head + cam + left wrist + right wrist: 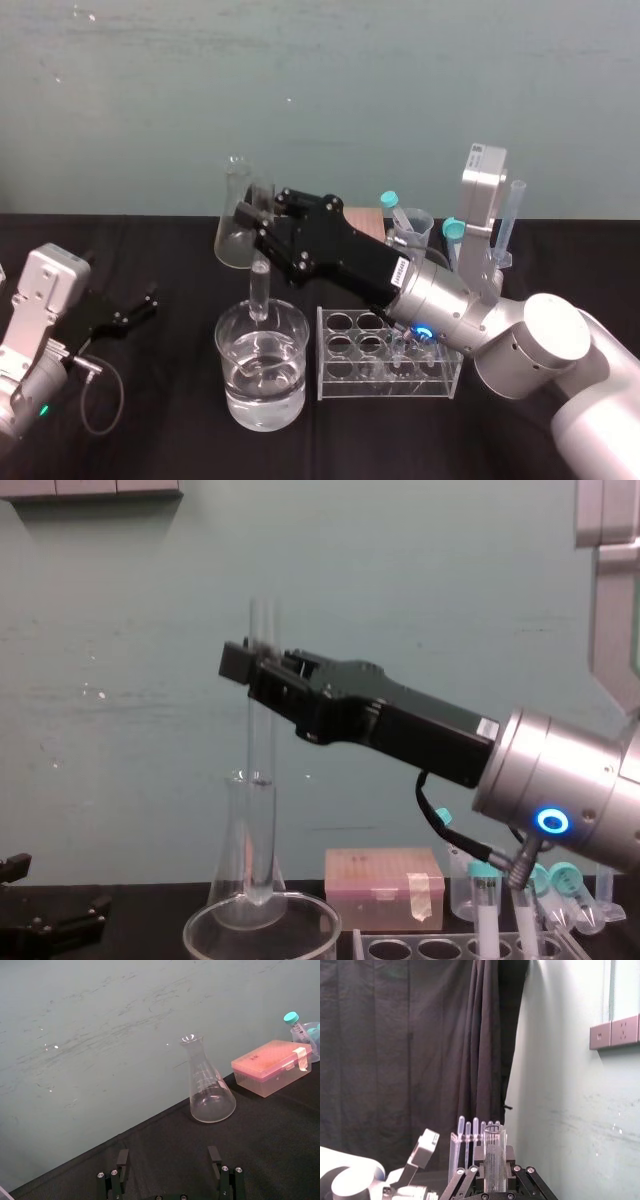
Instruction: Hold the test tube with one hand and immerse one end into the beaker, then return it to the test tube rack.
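The test tube [259, 287] stands upright in your right gripper [258, 215], directly over the beaker [228, 385]. From the chest view the test tube's [262, 780] round bottom sits just above the beaker's rim [200, 930], so it looks clear of the water lower down in the glass. The jaws pinch the tube near its upper part, with the open mouth poking out above them. You can see the same pinch in the right wrist view, where the test tube [494, 1152] rises between the black fingers [470, 1176].

The test tube rack [345, 385] is just beside the beaker on your right, and the gripper's wrist, with its blue light [422, 331], hangs over it. A white label [398, 272] near that wrist carries print too small to read, and the chest view makes it no clearer [487, 727].

Behind the beaker stands a conical flask [235, 220]. Its printed scale marks show in the left wrist view [202, 1077] but cannot be read. The pink box [270, 1065] lies to its right, with teal-capped tubes [392, 205] beyond that.

Your left gripper [150, 300] rests low over the black tablecloth [160, 400], well apart from the glassware, with its jaws spread wide.
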